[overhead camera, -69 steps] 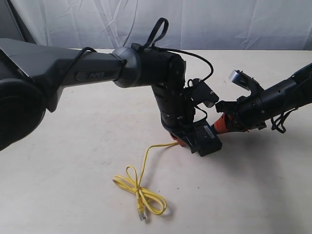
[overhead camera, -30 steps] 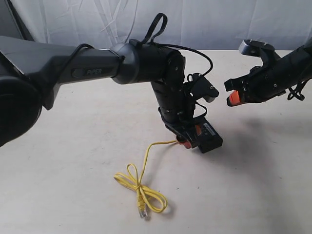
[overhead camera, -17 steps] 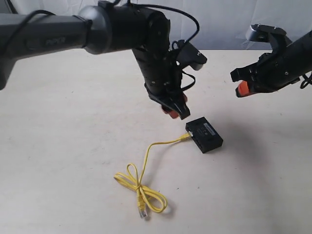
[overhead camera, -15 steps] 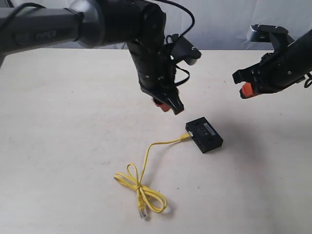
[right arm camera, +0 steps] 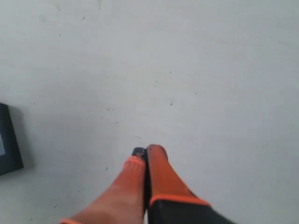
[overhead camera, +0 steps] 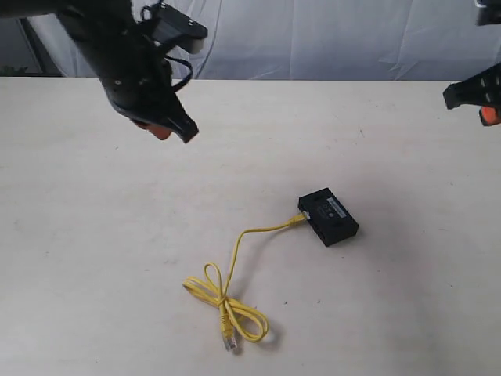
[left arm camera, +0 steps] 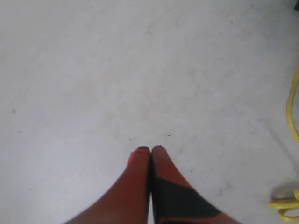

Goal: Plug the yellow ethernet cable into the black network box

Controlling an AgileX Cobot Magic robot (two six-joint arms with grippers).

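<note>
Left gripper (overhead camera: 178, 133): up off the table (overhead camera: 94, 258), at the far left, well apart from everything; my two fingers are pressed tip to tip with nothing between them; the wrist view shows bare tabletop under them and a bit of yellow at the edge.

Cable (overhead camera: 222, 301): lies loose on the table, knotted into loops near the front; one clear plug (overhead camera: 228, 342) lies free just beyond the knot; the other end runs up and right to the box.

Box (overhead camera: 329, 217): flat on the table right of centre; the cable's far plug meets its near-left side and seems to sit in a port there, though I cannot tell how deep.

Right gripper (right arm camera: 145, 151): raised at the far right edge, well apart from the box; fingers closed against each other, empty; a corner of the box shows in its wrist view.

Step, as I judge it: the plugging looks done, both arms standing clear; what is left is a check that the plug has latched; if it has not, one jaw would need to steady the box while the other presses the plug straight in.

Writing: a small white label (overhead camera: 335, 207) on the box top; too small to read; no brand visible anywhere.
</note>
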